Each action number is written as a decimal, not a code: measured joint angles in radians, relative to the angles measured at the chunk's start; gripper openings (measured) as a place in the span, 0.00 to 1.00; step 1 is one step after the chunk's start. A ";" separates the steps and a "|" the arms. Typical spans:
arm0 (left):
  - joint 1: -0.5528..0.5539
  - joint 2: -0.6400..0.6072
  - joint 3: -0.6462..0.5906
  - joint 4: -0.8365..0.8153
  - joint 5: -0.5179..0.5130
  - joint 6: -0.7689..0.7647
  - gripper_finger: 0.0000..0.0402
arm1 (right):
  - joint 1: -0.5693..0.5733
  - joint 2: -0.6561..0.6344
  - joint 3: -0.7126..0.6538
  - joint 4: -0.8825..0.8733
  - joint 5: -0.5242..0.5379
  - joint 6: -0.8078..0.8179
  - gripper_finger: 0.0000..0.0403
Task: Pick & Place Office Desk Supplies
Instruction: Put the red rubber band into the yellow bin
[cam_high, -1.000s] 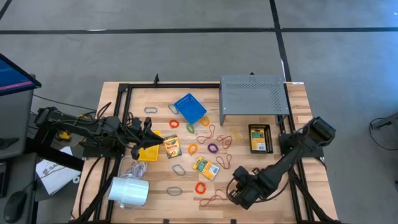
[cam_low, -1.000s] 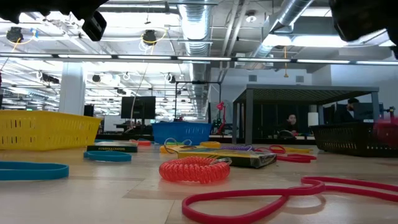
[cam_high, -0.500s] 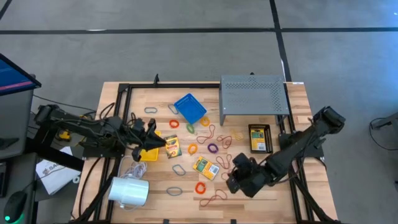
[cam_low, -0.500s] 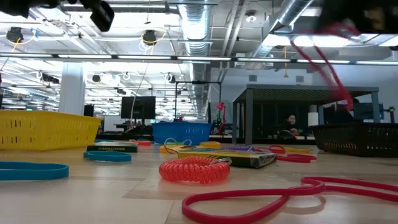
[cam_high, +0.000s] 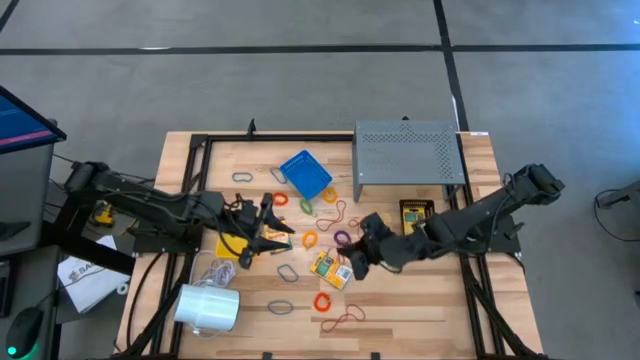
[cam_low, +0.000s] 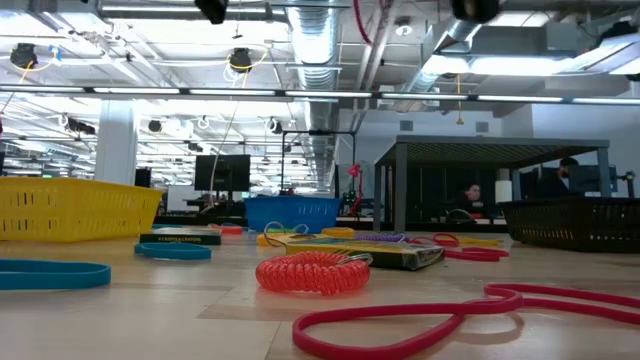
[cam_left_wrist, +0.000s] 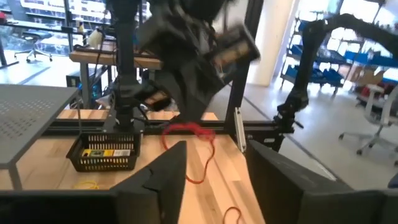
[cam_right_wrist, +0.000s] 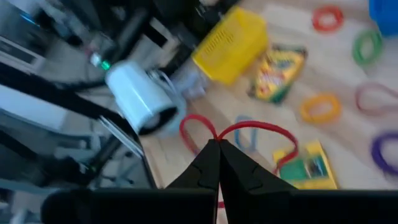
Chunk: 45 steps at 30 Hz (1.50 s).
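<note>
Above crayon box (cam_high: 331, 268), right gripper (cam_high: 352, 262) jaws pinch looped red rubber band (cam_right_wrist: 238, 132)

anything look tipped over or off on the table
The white cylinder with a cord lies on its side at the table's front left corner. The blue plastic tray sits askew to the table edges. Rubber bands are scattered mid-table.

Pale wooden table (cam_high: 420, 300), matt
</note>
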 joint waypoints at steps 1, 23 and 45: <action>0.000 0.016 0.009 -0.001 0.000 0.007 0.43 | -0.013 -0.007 0.000 0.025 -0.001 -0.019 0.00; 0.000 0.233 0.194 0.074 -0.085 0.004 0.50 | -0.126 -0.023 0.000 0.265 -0.189 -0.207 0.00; 0.000 0.233 0.197 0.111 -0.083 -0.001 0.28 | -0.134 -0.022 0.000 0.335 -0.188 -0.235 0.00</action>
